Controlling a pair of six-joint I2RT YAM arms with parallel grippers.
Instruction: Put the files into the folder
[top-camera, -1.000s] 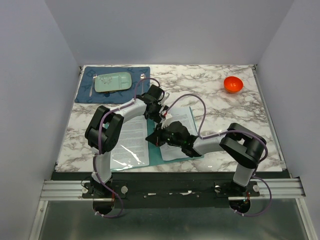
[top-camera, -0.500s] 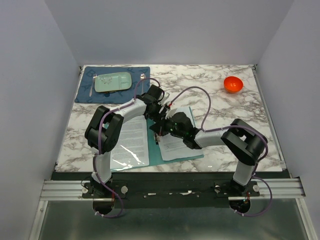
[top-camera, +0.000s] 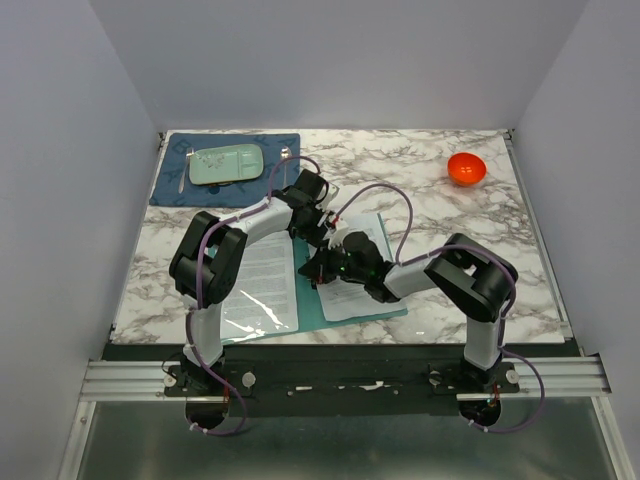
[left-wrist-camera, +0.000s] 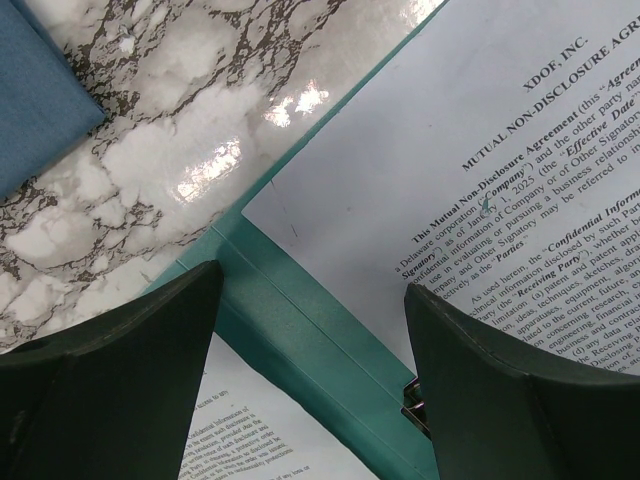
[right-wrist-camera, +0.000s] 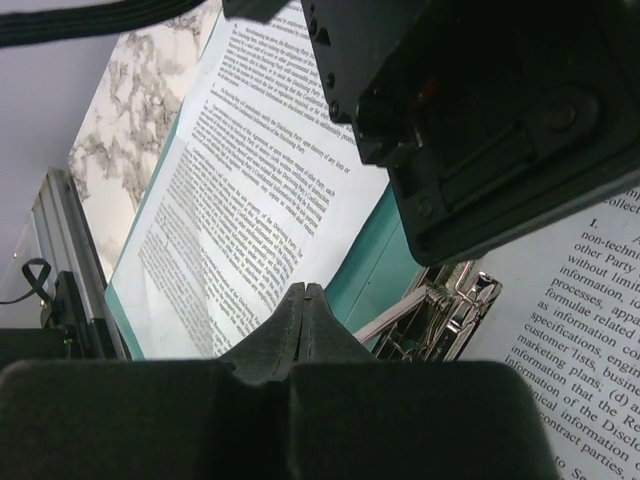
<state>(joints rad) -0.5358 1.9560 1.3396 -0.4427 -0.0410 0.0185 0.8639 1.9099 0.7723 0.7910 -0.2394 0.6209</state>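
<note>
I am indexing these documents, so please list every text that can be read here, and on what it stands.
"XDOF, INC.": top of the paper sheet on the teal folder.
"MUTUAL NON-DISCLOSURE AGRE", cut by the picture edge: heading, same sheet.
Body paragraphs, and the other printed sheet: small print, readable only in part.

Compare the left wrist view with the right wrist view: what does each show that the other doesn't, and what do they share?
Only the left wrist view: a corner of the blue placemat, the title on one sheet, and the left gripper open above the spine of the teal folder. Only the right wrist view: the right gripper shut, the left arm's black housing overhead, the rail at the table's edge. Both: the folder, printed files, the marble table and the metal clip.
</note>
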